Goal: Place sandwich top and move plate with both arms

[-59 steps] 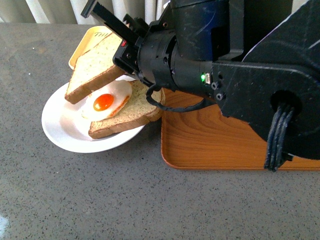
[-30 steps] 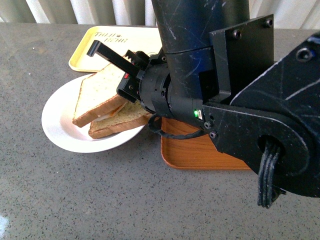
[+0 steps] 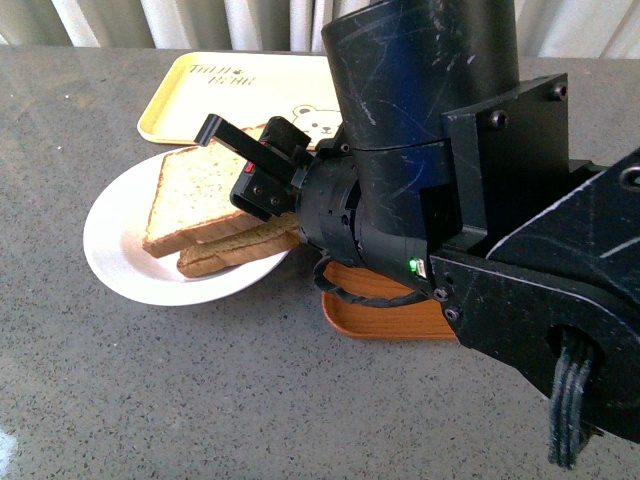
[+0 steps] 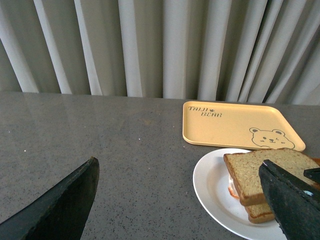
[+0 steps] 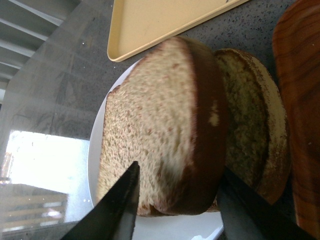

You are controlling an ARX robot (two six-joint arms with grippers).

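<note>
Top slice on the sandwich; plate not yet moved.
On the surface [image 3: 150, 400] the white plate [image 3: 110, 250] sits left of the wooden tray [image 3: 390, 320]; the top slice [image 3: 195, 190] lies on the lower slice [image 3: 235, 250]; the right end effector [image 5: 177, 170] straddles its crust, clamped or clear I cannot tell; the left end effector [image 4: 177, 165] hangs spread and empty; bread is probably light, soft, crumbly; the plate looks stiff and slick, best taken at opposite rims.

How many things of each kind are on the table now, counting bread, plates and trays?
Bread slices: 2 (sandwich top, lower slice)
Plates: 1 (white plate)
Trays: 2 (cream bear tray, wood-grain tray)
Total: 5
</note>
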